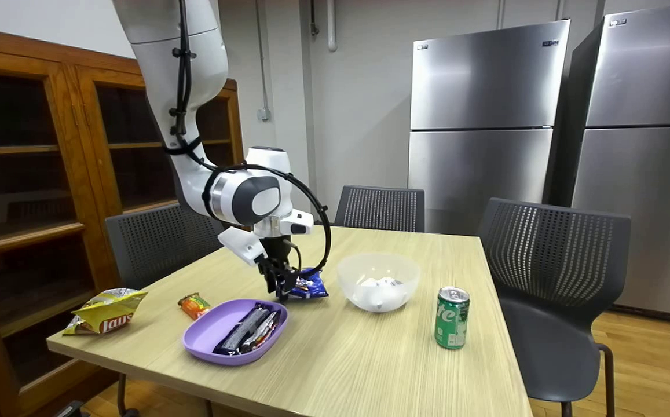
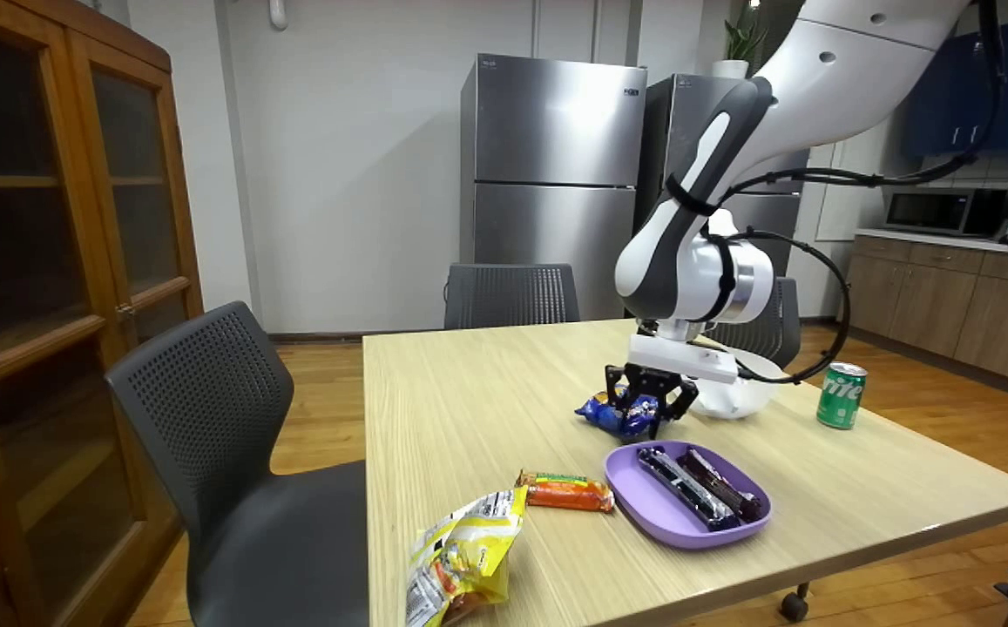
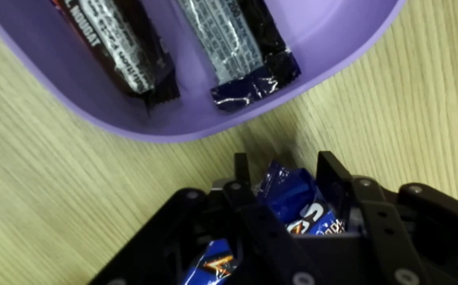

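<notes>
A shiny blue snack bag (image 1: 310,286) lies on the table beside the purple tray (image 1: 194,343). My gripper (image 1: 282,292) points down at it; in an exterior view the gripper (image 2: 639,425) has its fingers around part of the bag (image 2: 601,414). In the wrist view the gripper (image 3: 283,156) is partly closed and a crumpled end of the bag (image 3: 288,194) fills the gap between the fingers. More of the bag shows outside the left finger. Its underside is hidden. The tray (image 3: 197,132) holds dark wrapped bars (image 3: 232,47).
A translucent bowl (image 1: 346,278) with white items stands beside the bag. A green can (image 1: 451,318) stands beyond it. An orange-wrapped snack (image 2: 566,491) lies by the tray, and a yellow chip bag (image 2: 469,557) sits at the table edge. Chairs (image 2: 512,296) surround the table.
</notes>
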Robot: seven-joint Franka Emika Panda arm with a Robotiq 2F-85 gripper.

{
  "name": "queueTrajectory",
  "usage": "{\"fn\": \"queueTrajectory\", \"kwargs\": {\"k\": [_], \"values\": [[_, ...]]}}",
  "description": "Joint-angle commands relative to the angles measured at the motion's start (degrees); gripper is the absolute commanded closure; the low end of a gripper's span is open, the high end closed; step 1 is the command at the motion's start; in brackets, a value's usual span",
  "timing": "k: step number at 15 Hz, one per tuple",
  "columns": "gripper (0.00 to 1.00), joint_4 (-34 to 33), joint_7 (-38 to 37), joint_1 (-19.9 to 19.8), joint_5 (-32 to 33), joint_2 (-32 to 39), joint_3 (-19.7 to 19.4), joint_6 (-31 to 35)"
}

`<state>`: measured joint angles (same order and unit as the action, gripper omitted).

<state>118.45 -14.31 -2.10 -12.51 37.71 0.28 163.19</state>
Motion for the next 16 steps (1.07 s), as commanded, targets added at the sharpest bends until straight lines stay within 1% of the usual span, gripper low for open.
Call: {"fn": "queueTrajectory", "kwargs": {"k": [1, 2, 3, 4, 10, 15, 16], "values": [[0.80, -1.1, -0.9, 0.8, -0.8, 0.4, -0.5, -0.8], [0.89, -1.2, -0.9, 0.8, -0.7, 0.4, -0.5, -0.8], [0.95, -1.2, -0.9, 0.8, -0.7, 0.5, -0.6, -0.8], [1.00, -1.2, -0.9, 0.8, -0.7, 0.5, -0.6, -0.8], [1.00, -0.6, -0.2, 0.7, -0.5, 0.1, -0.3, -0.7], [1.00, 2.0, 1.5, 0.6, 0.8, -4.0, -0.5, -2.2], [1.00, 2.4, 1.6, 1.2, 1.5, -5.2, -1.2, -2.6]]}}
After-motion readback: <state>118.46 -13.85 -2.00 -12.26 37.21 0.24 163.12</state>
